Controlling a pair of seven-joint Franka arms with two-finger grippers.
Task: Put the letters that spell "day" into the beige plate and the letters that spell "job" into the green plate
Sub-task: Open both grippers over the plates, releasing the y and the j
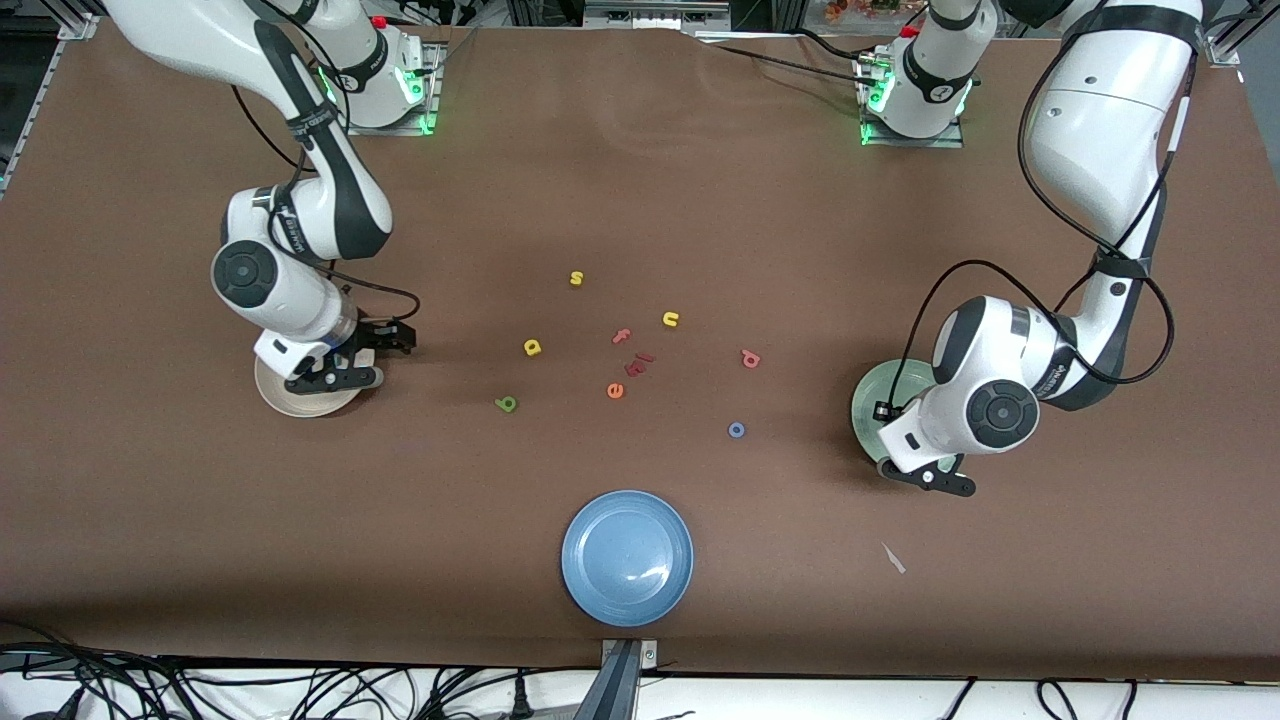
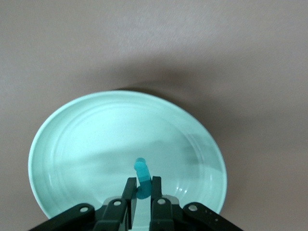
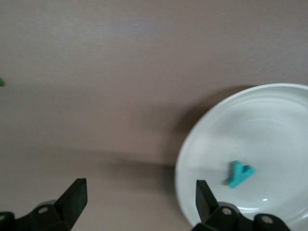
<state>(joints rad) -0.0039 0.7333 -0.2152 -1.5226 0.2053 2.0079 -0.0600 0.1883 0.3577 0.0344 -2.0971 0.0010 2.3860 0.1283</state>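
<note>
— Plates first: where do your letters sit?
— Your right gripper (image 3: 137, 202), jaws spread and empty, hangs over the beige plate (image 3: 211, 144) holding the teal y (image 3: 239, 174). Your left gripper (image 2: 143, 192) pinches the teal j (image 2: 142, 174) above the green plate (image 2: 72, 144), ready to drop.

A brown-covered bench (image 1: 640, 180) fills the view; black cables (image 1: 200, 690) trail along its white near edge; lighting is even.

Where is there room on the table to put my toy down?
Bare brown table lies between the blue plate and the beige plate, and between the blue plate and the green plate. It is crowded mid-table, among loose letters from the yellow s to the blue o.
</note>
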